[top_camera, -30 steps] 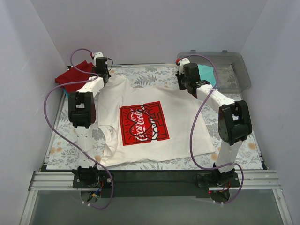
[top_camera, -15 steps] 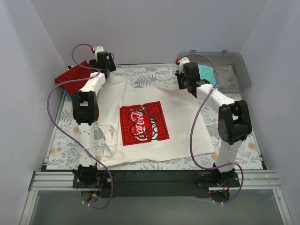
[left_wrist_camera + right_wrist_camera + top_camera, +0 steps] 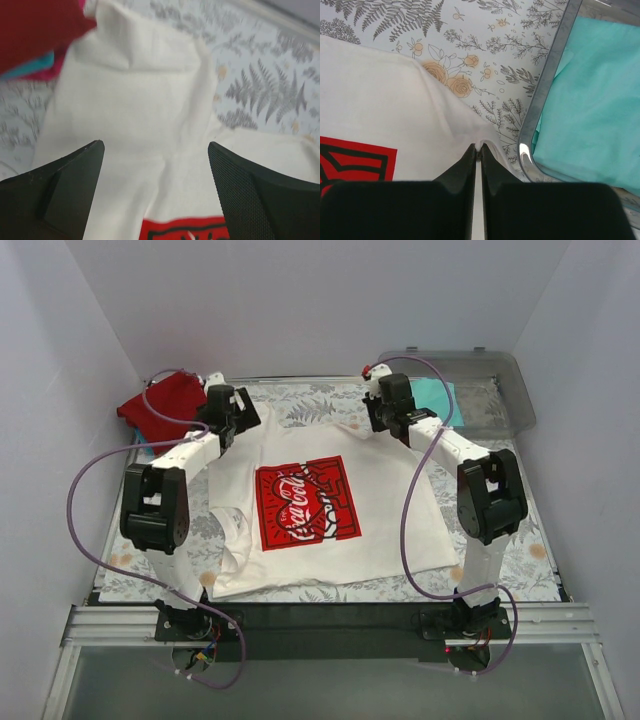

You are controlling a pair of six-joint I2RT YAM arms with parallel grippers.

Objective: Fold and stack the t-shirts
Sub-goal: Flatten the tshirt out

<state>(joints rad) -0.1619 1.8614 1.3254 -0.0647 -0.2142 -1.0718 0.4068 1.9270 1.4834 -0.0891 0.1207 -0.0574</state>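
Note:
A white t-shirt with a red square Coca-Cola print (image 3: 300, 502) lies spread face up on the table. My left gripper (image 3: 238, 423) hovers over its far left shoulder, open, with only white cloth (image 3: 140, 110) below the gap between its fingers (image 3: 155, 147). My right gripper (image 3: 386, 424) is shut on a pinch of the shirt's far right edge (image 3: 478, 147); white cloth (image 3: 380, 110) runs to its left. A folded red tee (image 3: 165, 405) sits at the far left (image 3: 35, 30), a teal sliver (image 3: 40, 65) under it. A teal tee (image 3: 600, 100) lies in the bin.
A clear plastic bin (image 3: 500, 390) stands at the far right corner, its rim (image 3: 545, 105) close beside my right fingers. A floral mat (image 3: 150, 560) covers the table. White walls enclose the left, back and right sides. Purple cables loop off both arms.
My left gripper has opened, letting go of the shirt's shoulder, and the left arm's elbow swung out to the left. My right gripper pulled its pinch of cloth slightly leftward.

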